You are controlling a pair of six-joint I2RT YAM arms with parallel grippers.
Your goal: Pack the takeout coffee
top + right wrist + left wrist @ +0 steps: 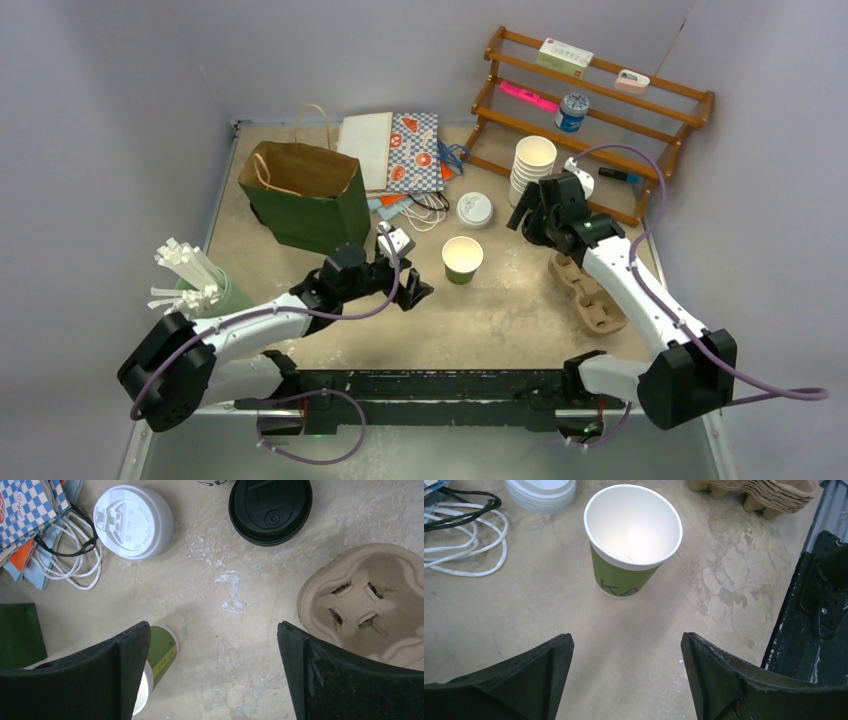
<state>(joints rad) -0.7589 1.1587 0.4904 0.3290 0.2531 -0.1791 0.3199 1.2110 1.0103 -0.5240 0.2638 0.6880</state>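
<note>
Takeout coffee cup [462,259] stands upright and open-topped mid surface [500,320], olive-green body, white inside. My left tool [408,268] sits just to its left, low over the surface. Fingers are spread wide and grip nothing. On the left wrist cam the cup [624,575] is straight ahead, past the fingertips, lined up with the gap, not touching. My right tool [528,215] hangs above and to the cup's right, also spread and gripping nothing. On its wrist cam the cup [162,652] peeks out low, partly hidden behind one finger. White lid [474,209] lies flat just behind the cup, apart from it. Black lid [270,510] is nearby, pulp carrier [590,295] to the right, green bag [305,195] well left
</note>
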